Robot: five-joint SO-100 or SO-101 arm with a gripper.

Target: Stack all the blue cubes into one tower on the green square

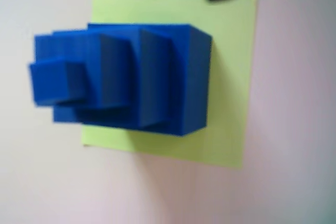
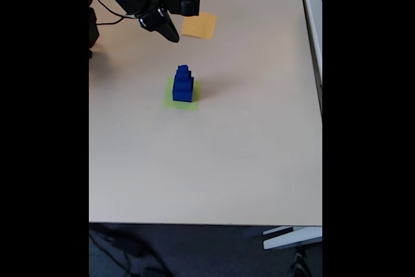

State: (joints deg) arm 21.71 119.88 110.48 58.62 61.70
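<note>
On the green square near the table's middle stands the tower of blue cubes, upright and stepped, largest at the bottom; its long axis is vertical. It lies well apart from the gripper, below it in the fixed view. The arm is drawn up toward the table's far edge, beside an orange square. Fingertips look empty; how wide the jaws stand I cannot tell

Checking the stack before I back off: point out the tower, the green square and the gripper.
tower [image 2: 183, 84], fixed view, middle of the stacked blue cubes.
green square [image 1: 231, 77], wrist view, bare paper right of the cubes.
gripper [image 2: 167, 28], fixed view, between the fingertips.
</note>
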